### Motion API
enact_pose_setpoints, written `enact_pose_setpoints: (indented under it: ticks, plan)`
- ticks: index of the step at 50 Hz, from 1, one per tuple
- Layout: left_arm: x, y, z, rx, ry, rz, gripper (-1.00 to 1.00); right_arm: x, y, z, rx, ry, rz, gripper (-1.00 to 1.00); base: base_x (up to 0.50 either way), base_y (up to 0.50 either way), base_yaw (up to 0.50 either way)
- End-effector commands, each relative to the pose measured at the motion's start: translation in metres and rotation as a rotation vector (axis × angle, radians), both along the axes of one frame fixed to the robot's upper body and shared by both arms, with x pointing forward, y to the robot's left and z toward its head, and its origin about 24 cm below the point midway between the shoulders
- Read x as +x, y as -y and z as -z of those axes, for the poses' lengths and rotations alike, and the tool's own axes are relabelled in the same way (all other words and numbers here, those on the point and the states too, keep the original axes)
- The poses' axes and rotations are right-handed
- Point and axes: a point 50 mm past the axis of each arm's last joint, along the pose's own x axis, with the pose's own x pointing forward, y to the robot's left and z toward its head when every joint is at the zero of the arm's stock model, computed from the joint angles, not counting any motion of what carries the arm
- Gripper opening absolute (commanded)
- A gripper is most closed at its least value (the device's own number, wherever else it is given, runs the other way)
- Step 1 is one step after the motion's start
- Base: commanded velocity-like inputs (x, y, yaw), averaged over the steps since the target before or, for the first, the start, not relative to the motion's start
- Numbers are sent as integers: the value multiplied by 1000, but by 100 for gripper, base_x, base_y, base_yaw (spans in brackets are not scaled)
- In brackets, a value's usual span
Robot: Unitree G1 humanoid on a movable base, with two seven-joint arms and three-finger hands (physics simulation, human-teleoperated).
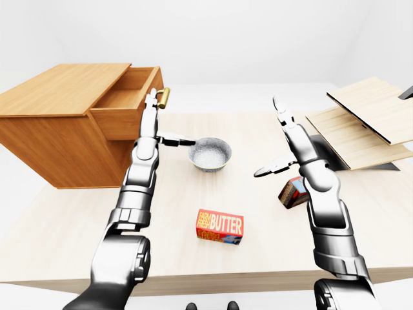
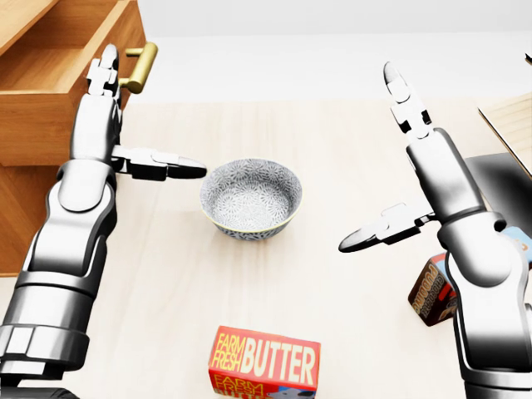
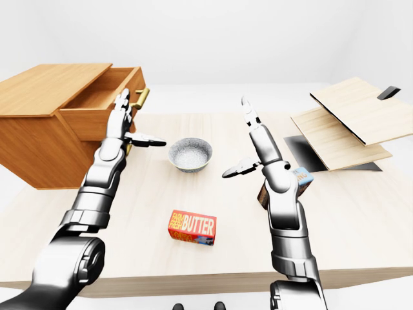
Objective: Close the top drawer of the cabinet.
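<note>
The wooden cabinet (image 1: pixel 58 135) stands on the table at the left. Its top drawer (image 1: pixel 122 110) sticks out partway and shows a bare wooden inside. A brass handle (image 2: pixel 141 66) is on the drawer front. My left hand (image 2: pixel 141 116) is open, its fingers (image 2: pixel 104 75) pointing up flat against the drawer front just left of the handle, thumb stretched right toward the bowl. My right hand (image 2: pixel 370 158) hovers open over the table at the right and holds nothing.
A patterned grey bowl (image 2: pixel 251 199) sits between my hands. A red butter box (image 2: pixel 264 363) lies at the bottom. A brown pudding box (image 2: pixel 432 291) stands under my right forearm. Wooden boards (image 1: pixel 368 123) lie stacked at the right.
</note>
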Motion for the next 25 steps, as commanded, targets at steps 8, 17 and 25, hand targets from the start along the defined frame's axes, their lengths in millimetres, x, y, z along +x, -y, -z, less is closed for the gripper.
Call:
enact_pose_setpoints:
  ticks: [8, 17, 25]
  plan:
    - [-6, -79, 7, 135, -46, -264, 100, 0, -2, 1, 4, 2, -1, 100, 0, 0, 0]
    - [-5, -89, 3, 104, -37, -336, 100, -2, -5, -1, -1, 9, -11, 100, 0, 0, 0]
    - [-5, -95, 2, 89, -39, -381, 100, -2, -4, 1, 0, 4, -9, 100, 0, 0, 0]
